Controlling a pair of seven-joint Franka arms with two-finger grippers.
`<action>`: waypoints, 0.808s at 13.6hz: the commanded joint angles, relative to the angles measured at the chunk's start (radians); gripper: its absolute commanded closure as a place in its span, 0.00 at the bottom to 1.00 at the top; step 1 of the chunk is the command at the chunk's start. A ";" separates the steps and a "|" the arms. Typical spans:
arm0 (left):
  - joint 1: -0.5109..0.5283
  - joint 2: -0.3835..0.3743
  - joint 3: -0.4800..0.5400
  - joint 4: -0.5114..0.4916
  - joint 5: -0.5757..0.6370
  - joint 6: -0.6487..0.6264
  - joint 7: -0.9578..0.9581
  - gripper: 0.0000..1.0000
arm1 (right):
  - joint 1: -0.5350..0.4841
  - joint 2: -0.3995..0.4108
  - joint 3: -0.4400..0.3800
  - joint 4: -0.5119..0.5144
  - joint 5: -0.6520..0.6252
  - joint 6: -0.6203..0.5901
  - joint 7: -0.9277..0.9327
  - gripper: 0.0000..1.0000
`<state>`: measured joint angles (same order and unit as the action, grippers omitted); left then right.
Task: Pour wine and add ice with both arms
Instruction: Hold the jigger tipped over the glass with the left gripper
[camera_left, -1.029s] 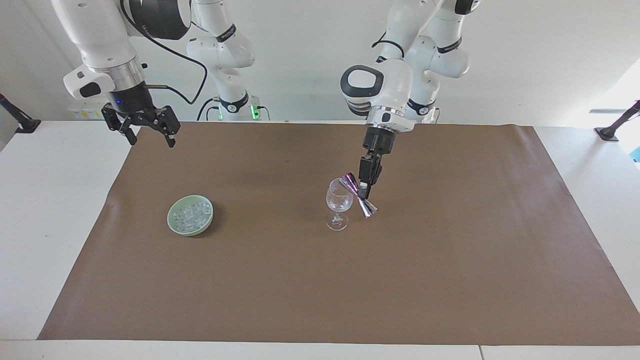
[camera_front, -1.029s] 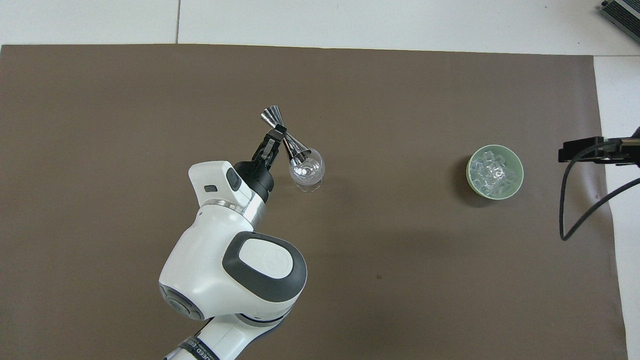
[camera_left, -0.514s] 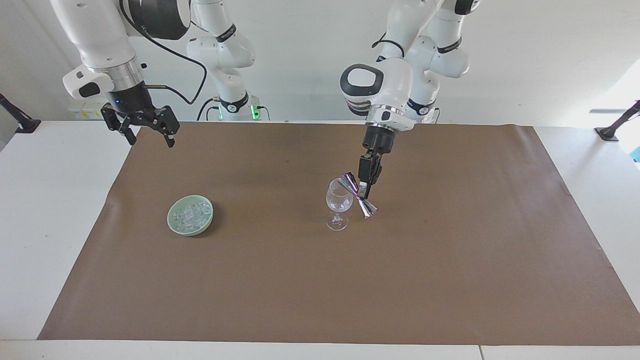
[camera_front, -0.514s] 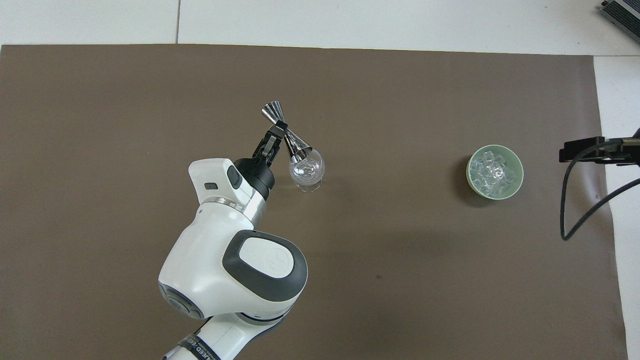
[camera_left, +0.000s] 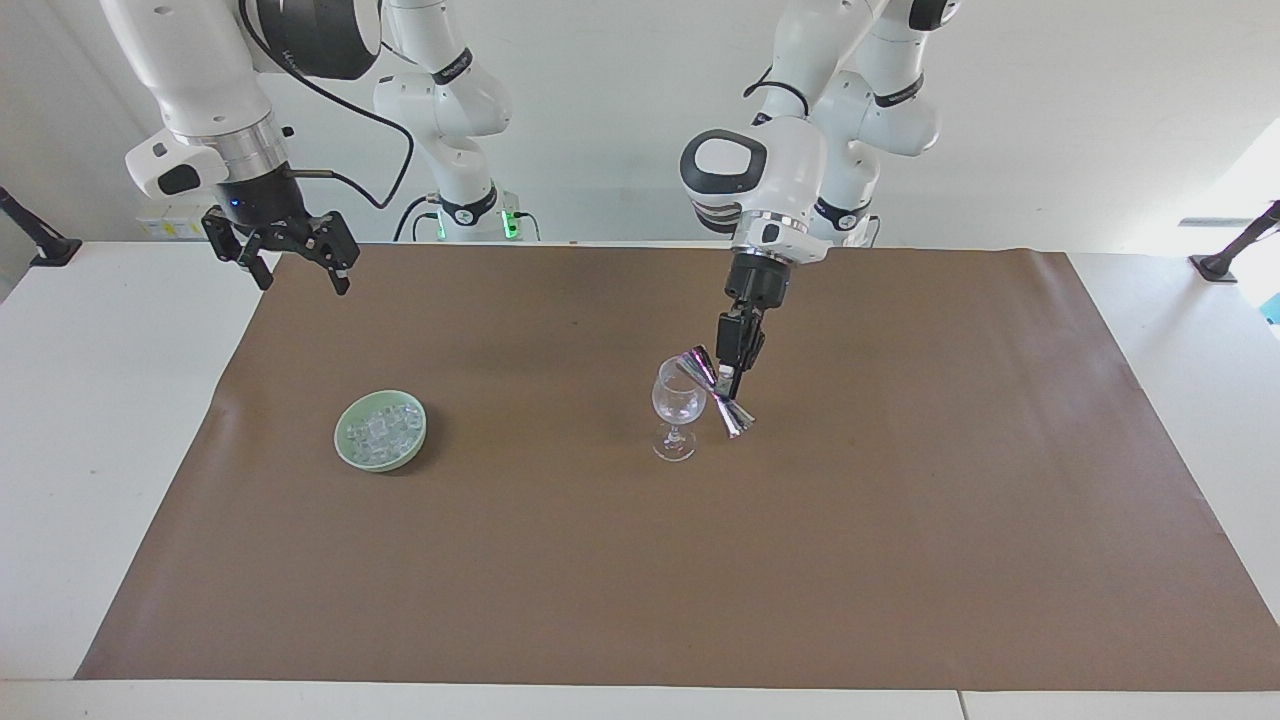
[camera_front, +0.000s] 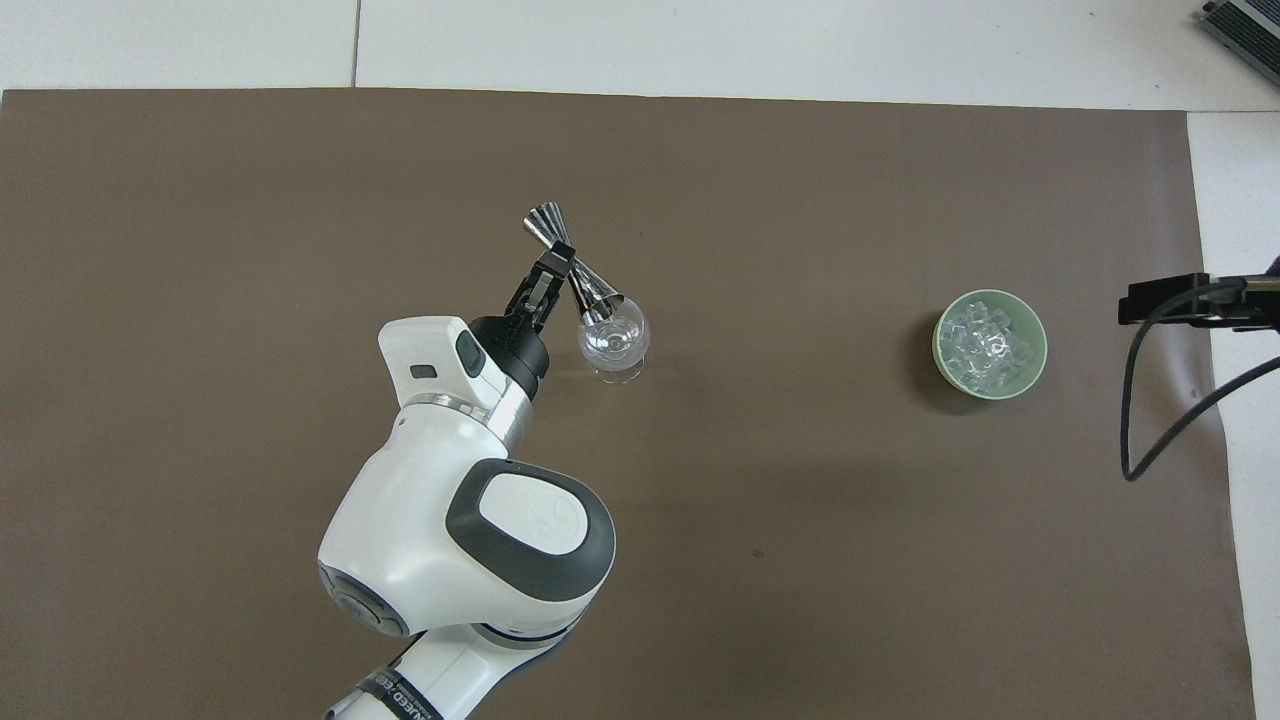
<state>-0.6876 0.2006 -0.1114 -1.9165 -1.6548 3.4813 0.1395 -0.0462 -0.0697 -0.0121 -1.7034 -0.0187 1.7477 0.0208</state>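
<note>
The left gripper (camera_left: 731, 378) was clamped on the waist of a metal jigger (camera_left: 716, 390), tilted with one cup at the rim of the glass (camera_left: 678, 405), which stood upright on the brown mat (camera_left: 900, 520). The right gripper (camera_left: 300, 272), jaws apart and empty, waited in the air. Toward its end of the table from the glass, the ice (camera_left: 383, 430) lay in a green bowl (camera_left: 350, 452).

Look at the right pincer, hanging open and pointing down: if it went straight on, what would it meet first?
Probably the table near the brown mat's corner, though depth is unclear. The right pincer hangs apart from the green bowl of ice.
</note>
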 joint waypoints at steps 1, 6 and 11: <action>-0.004 0.017 0.006 0.025 0.009 0.021 0.012 1.00 | -0.012 -0.024 0.001 -0.030 0.017 0.023 -0.028 0.00; -0.004 0.016 0.004 0.025 0.009 0.021 0.012 1.00 | -0.014 -0.027 0.003 -0.038 0.017 0.024 -0.032 0.00; -0.003 0.014 0.001 0.024 -0.042 0.021 0.000 1.00 | -0.014 -0.029 0.003 -0.038 0.017 0.026 -0.032 0.00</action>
<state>-0.6876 0.2010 -0.1113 -1.9164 -1.6650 3.4813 0.1373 -0.0463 -0.0697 -0.0128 -1.7054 -0.0187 1.7477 0.0208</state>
